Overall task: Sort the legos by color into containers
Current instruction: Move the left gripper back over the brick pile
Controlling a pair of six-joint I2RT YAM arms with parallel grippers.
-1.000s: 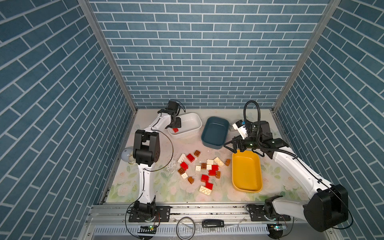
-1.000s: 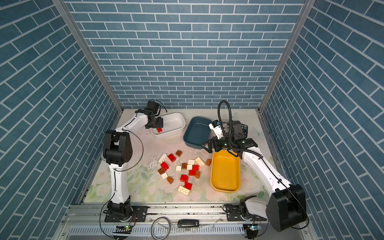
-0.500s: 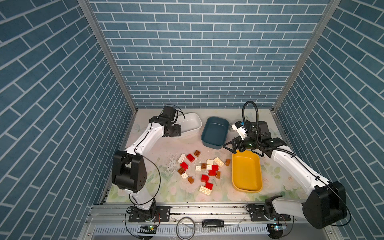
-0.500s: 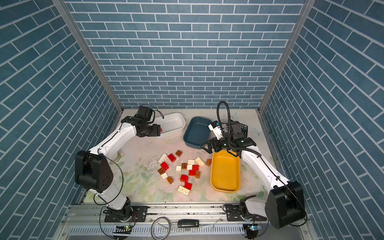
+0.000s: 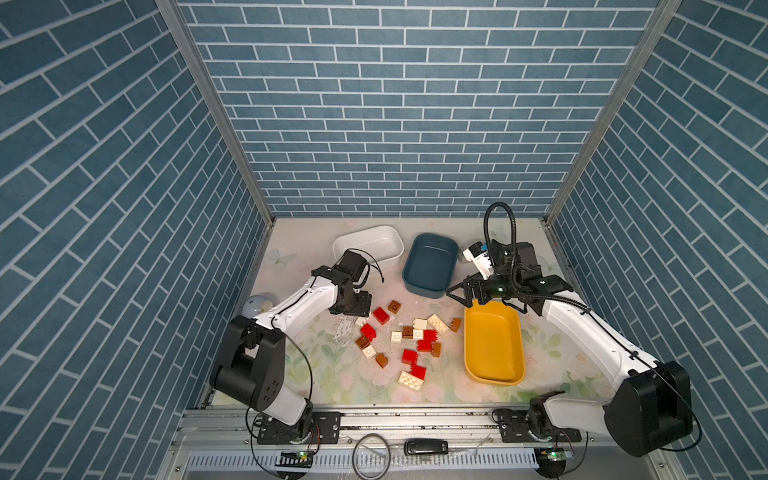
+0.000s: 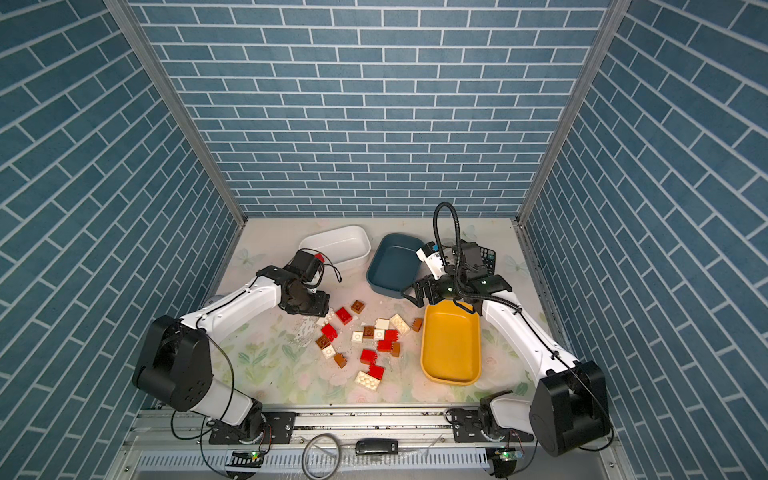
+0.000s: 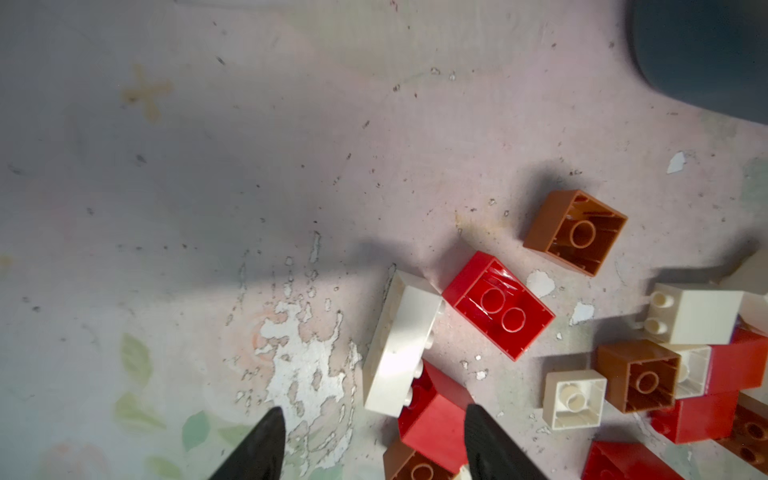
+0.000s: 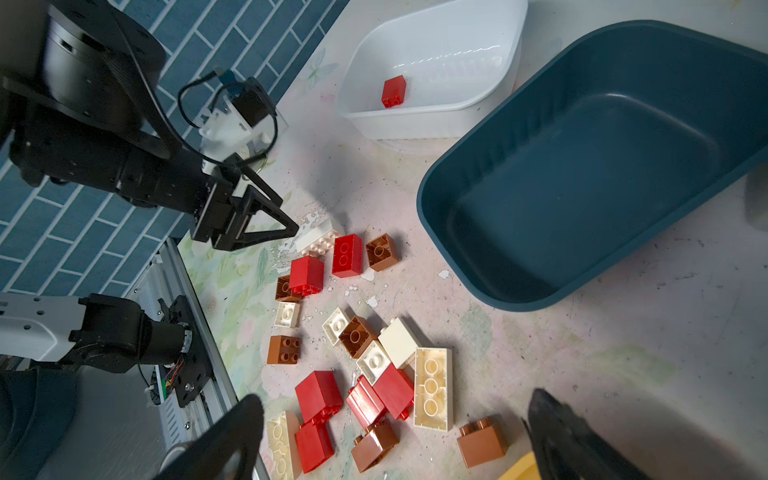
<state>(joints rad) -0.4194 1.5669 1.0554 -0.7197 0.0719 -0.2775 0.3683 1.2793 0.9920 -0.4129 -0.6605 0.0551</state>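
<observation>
Several red, brown and cream-white legos point(image 5: 409, 345) lie in a loose pile on the mat. My left gripper point(image 7: 374, 440) hangs open over the pile's left edge point(image 5: 357, 309), a red brick point(image 7: 432, 411) and a white oblong brick point(image 7: 399, 345) lying just ahead of its fingertips, neither gripped. One red brick point(image 8: 393, 91) lies in the white tub point(image 5: 368, 245). The teal tub point(image 5: 430, 266) and the yellow tub point(image 5: 492, 345) hold nothing that shows. My right gripper point(image 5: 457, 293) hovers wide open between those two tubs, above the pile's right end point(image 8: 399, 436).
A grey tape dispenser point(image 5: 254, 305) sits by the left wall. A black calculator point(image 6: 486, 253) lies behind my right wrist. The mat is peeled in a patch point(image 7: 299, 365) left of the pile. Brick-pattern walls close in three sides.
My left arm has swung from the white tub down to the pile's left edge, leaving the red brick in that tub. My right arm has hardly moved.
</observation>
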